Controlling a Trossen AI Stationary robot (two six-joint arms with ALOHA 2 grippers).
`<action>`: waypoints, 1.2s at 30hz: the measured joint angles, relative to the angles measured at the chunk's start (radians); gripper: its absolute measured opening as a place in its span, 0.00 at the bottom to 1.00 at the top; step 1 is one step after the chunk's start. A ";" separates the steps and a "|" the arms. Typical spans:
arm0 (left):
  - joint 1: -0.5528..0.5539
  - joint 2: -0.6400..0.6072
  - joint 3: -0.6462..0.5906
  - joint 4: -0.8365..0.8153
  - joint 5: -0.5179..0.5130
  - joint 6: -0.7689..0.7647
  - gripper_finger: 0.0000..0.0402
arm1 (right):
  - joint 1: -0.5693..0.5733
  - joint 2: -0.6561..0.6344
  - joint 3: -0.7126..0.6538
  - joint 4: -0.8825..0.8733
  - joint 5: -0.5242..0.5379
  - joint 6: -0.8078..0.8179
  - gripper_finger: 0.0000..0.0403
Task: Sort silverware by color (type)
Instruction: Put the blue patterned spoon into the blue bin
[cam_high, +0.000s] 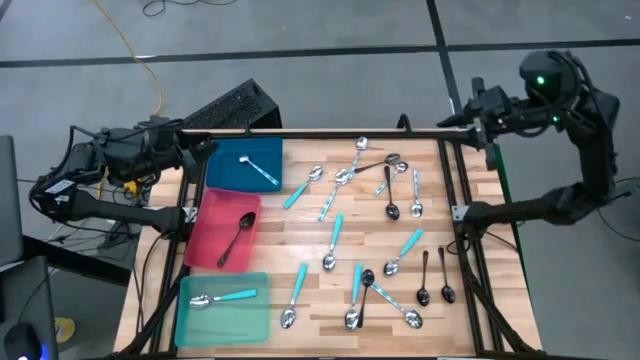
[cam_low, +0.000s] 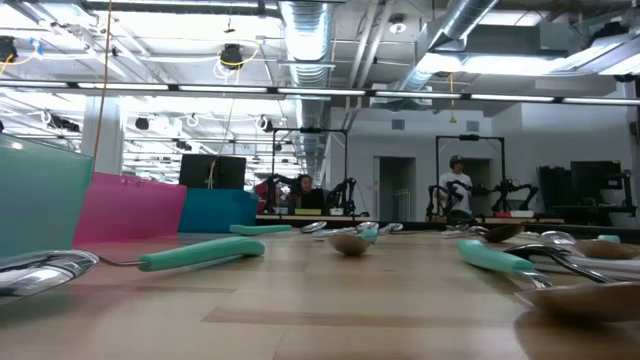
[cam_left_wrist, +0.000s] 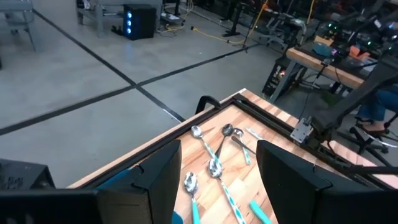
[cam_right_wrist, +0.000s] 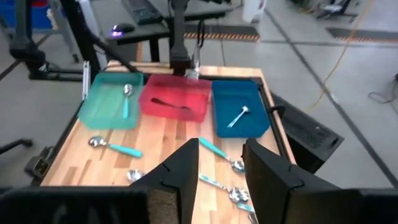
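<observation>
Spoons lie scattered flat on the wooden table (cam_high: 320, 300): turquoise-handled ones (cam_high: 335, 240), ones with blue-and-white patterned handles and black ones (cam_high: 390, 195). The blue tray (cam_high: 225, 175) holds a patterned-handled spoon (cam_high: 260, 170). In the red tray (cam_high: 210, 245) is a black spoon (cam_high: 237, 240), and in the teal tray (cam_high: 225, 318) a turquoise-handled spoon (cam_high: 225, 297). My left gripper (cam_high: 205, 150) hangs open over the table's far left corner (cam_left_wrist: 217, 180). My right gripper (cam_high: 465, 118) is open too, raised at the far right corner (cam_right_wrist: 221, 168). Neither shows in the low view.
The three trays stand in a row along the table's left side (cam_right_wrist: 174, 99). A black metal frame (cam_high: 460, 210) borders the table. A black box sits beyond the far left corner. People and other robot stations show in the room behind (cam_low: 455, 185).
</observation>
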 joint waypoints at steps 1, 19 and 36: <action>0.000 0.004 0.000 0.007 0.000 0.004 0.48 | -0.006 -0.034 -0.056 0.041 0.000 0.011 0.36; 0.000 0.004 -0.080 0.082 0.034 0.054 0.48 | -0.003 -0.425 -0.994 0.823 -0.102 0.418 0.36; -0.001 -0.226 -0.686 0.595 0.183 -0.032 0.48 | 0.326 -0.399 -1.225 0.722 0.203 0.536 0.35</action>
